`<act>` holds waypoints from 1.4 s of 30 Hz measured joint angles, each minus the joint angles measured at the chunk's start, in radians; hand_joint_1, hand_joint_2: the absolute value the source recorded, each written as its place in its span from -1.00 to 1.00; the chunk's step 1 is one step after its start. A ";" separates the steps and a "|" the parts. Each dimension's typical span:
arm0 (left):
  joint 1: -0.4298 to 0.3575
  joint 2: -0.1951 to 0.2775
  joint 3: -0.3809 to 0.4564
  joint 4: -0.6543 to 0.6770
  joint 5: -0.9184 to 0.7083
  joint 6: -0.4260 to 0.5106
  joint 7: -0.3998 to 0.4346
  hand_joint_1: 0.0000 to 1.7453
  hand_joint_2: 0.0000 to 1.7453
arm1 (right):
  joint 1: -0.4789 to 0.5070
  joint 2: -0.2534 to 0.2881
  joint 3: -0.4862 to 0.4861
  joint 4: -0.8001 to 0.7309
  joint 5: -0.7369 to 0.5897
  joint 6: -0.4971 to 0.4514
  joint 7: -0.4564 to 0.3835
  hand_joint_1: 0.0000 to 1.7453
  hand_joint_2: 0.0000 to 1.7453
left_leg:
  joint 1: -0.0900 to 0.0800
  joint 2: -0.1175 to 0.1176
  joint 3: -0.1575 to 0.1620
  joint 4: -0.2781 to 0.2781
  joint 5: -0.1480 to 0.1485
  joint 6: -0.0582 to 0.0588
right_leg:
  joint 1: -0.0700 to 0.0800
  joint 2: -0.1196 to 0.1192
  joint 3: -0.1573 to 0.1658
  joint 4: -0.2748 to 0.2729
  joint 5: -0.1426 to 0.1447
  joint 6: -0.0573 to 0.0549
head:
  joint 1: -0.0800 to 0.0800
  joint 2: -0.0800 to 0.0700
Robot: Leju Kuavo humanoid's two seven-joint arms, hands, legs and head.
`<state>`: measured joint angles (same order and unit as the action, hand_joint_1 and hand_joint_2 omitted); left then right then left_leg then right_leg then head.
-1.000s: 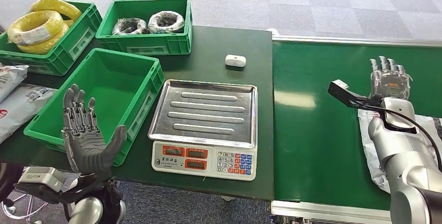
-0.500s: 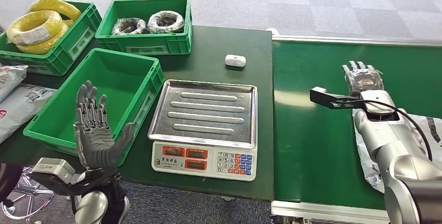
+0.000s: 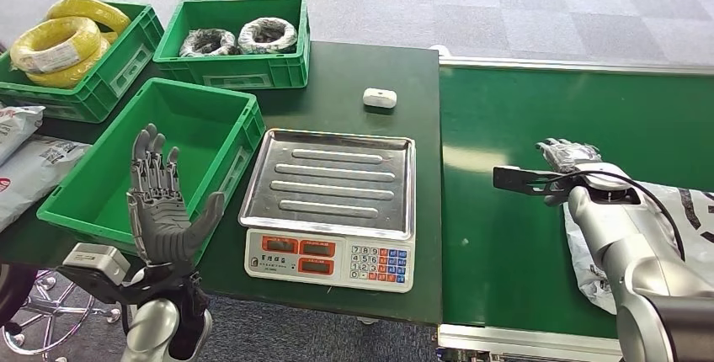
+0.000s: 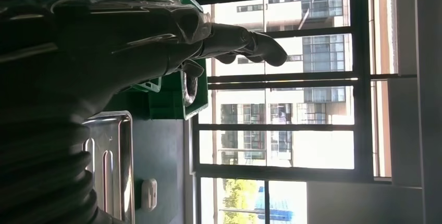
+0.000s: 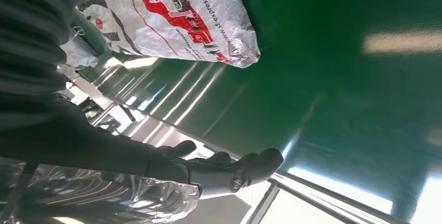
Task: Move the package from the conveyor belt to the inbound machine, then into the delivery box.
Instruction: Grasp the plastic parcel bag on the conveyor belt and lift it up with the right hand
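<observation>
The package (image 3: 591, 265), a white plastic mailer with red and black print, lies on the green conveyor belt (image 3: 505, 244) at the right, partly hidden under my right arm. My right hand (image 3: 568, 157) hovers over the belt just left of the package, fingers stretched out and holding nothing. In the right wrist view the package (image 5: 177, 15) lies flat beyond my right hand (image 5: 213, 174). The inbound machine, a scale with a steel tray (image 3: 328, 181), stands bare mid-table. My left hand (image 3: 164, 210) is raised with its fingers spread by the front of the green delivery box (image 3: 215, 130).
Two green crates at the back hold yellow cable coils (image 3: 63, 42) and black coils (image 3: 240, 38). A small white device (image 3: 380, 98) lies behind the scale. More mailers (image 3: 25, 168) lie at the far left edge.
My right hand has tipped down and swung left, from fingers pointing up to low over the belt beside the package. My left hand has stayed about level and shifted right.
</observation>
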<state>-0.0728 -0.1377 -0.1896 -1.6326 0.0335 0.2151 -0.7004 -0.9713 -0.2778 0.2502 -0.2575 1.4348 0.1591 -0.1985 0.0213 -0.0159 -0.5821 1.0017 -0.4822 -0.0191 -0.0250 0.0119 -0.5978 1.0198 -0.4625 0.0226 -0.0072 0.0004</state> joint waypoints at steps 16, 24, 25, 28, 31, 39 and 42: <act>0.007 0.007 0.000 -0.014 0.002 0.040 0.000 -1.00 1.00 | -0.020 -0.005 -0.024 -0.001 -0.011 -0.109 0.090 -1.00 1.00 | 0.000 0.000 0.000 0.000 0.000 0.000 | 0.000 0.000 0.000 0.000 0.000 0.000 | 0.000 0.000; 0.026 0.012 0.002 -0.031 0.007 0.038 0.000 -1.00 1.00 | -0.008 -0.054 -0.062 0.000 -0.049 -0.119 0.173 -1.00 1.00 | 0.000 0.000 0.000 0.000 0.000 0.000 | 0.000 0.000 0.000 0.000 0.000 0.000 | 0.000 0.000; 0.027 0.012 0.002 -0.032 0.008 0.036 0.000 -1.00 1.00 | -0.002 -0.063 -0.069 0.000 -0.053 -0.120 0.175 -1.00 1.00 | 0.000 0.000 0.000 0.000 0.000 0.000 | 0.000 0.000 0.000 0.000 0.000 0.000 | 0.000 0.000; 0.028 0.012 0.003 -0.033 0.008 0.029 0.000 -1.00 1.00 | 0.020 -0.084 -0.088 0.000 -0.066 -0.122 0.176 -1.00 1.00 | 0.000 0.000 0.000 0.000 0.000 0.000 | 0.000 0.000 0.000 0.000 0.000 0.000 | 0.000 0.000; 0.028 0.012 0.003 -0.033 0.007 0.027 0.000 -1.00 1.00 | 0.042 -0.098 -0.103 0.000 -0.072 -0.122 0.176 -1.00 1.00 | 0.000 0.000 0.000 0.000 0.000 0.000 | 0.000 0.000 0.000 0.000 0.000 0.000 | 0.000 0.000; 0.029 0.012 0.004 -0.033 0.007 0.027 0.000 -1.00 1.00 | 0.064 -0.113 -0.120 0.000 -0.075 -0.122 0.176 -1.00 1.00 | 0.000 0.000 0.000 0.000 0.000 0.000 | 0.000 0.000 0.000 0.000 0.000 0.000 | 0.000 0.000; 0.029 0.012 0.004 -0.033 0.007 0.026 0.000 -1.00 1.00 | 0.065 -0.114 -0.122 0.000 -0.078 -0.121 0.176 -1.00 1.00 | 0.000 0.000 0.000 0.000 0.000 0.000 | 0.000 0.000 0.000 0.000 0.000 0.000 | 0.000 0.000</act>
<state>-0.0443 -0.1259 -0.1856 -1.6659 0.0401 0.2415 -0.7004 -0.9064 -0.3920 0.1280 -0.2577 1.3567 0.0380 -0.0221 0.0213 -0.0160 -0.5819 1.0018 -0.4824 -0.0190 -0.0251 0.0119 -0.5977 1.0196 -0.4625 0.0227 -0.0074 0.0004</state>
